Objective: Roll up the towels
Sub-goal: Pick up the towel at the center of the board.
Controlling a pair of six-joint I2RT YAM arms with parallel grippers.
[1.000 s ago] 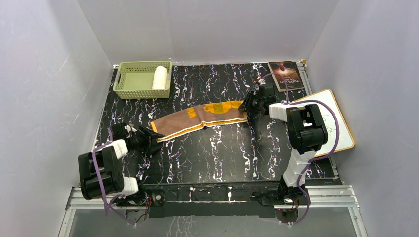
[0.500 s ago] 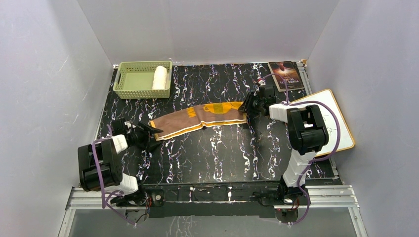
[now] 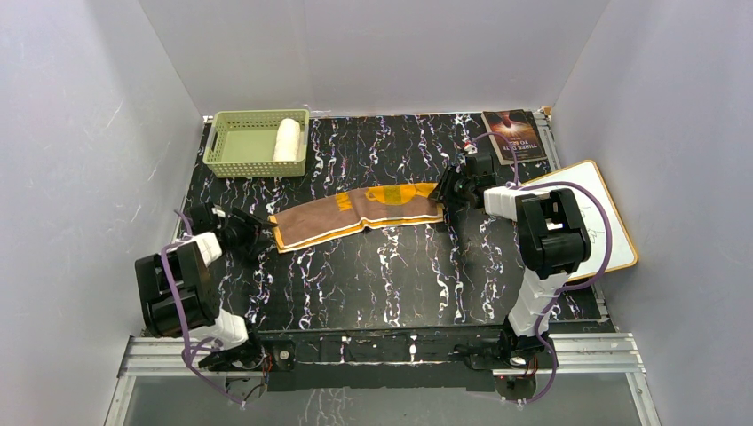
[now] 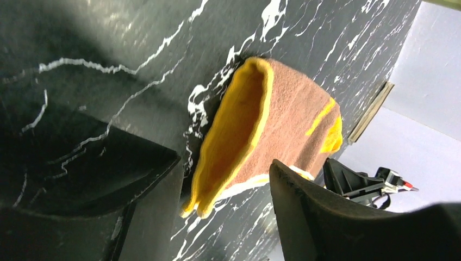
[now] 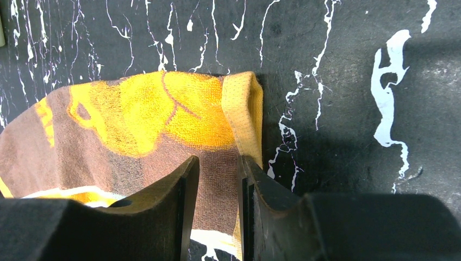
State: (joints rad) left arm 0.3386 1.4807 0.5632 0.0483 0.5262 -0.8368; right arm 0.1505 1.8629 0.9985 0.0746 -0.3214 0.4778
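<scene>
The orange-yellow and brown towel lies folded in a long strip across the middle of the table. My right gripper stands on its right end. In the right wrist view its jaws are drawn close on the towel, and brown fabric fills the narrow gap beside the hem. My left gripper sits just left of the towel's left end, open and holding nothing. In the left wrist view that gripper faces the towel's yellow folded end. The cream-white towel lies rolled in the basket.
The pale green basket stands at the far left of the black marbled table. A book lies at the far right corner and a whiteboard leans off the right edge. Grey walls close in three sides.
My left arm has swung away from me, from near the towel's left front corner to beside its left end, jaws still open. The towel and right gripper have stayed put.
</scene>
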